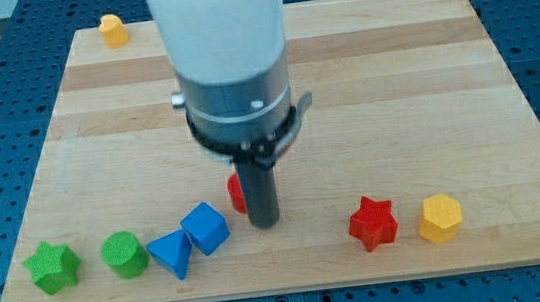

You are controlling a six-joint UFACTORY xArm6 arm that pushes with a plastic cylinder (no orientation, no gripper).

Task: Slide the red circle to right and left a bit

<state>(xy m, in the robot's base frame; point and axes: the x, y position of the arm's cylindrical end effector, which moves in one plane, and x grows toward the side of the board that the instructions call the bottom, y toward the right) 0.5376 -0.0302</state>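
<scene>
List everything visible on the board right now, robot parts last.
red circle: 1, red, bottom centre, mostly hidden behind my rod
blue cube: 1, blue, bottom, left of centre
blue triangle: 1, blue, touching the cube's left side
green circle: 1, green, bottom left
green star: 1, green, bottom-left corner
red star: 1, red, bottom right
yellow hexagon: 1, yellow, right of the red star
yellow block: 1, yellow, top left, shape unclear
wooden board: 1, light wood
my tip: 1, dark rod end, in front of the red circle
</scene>
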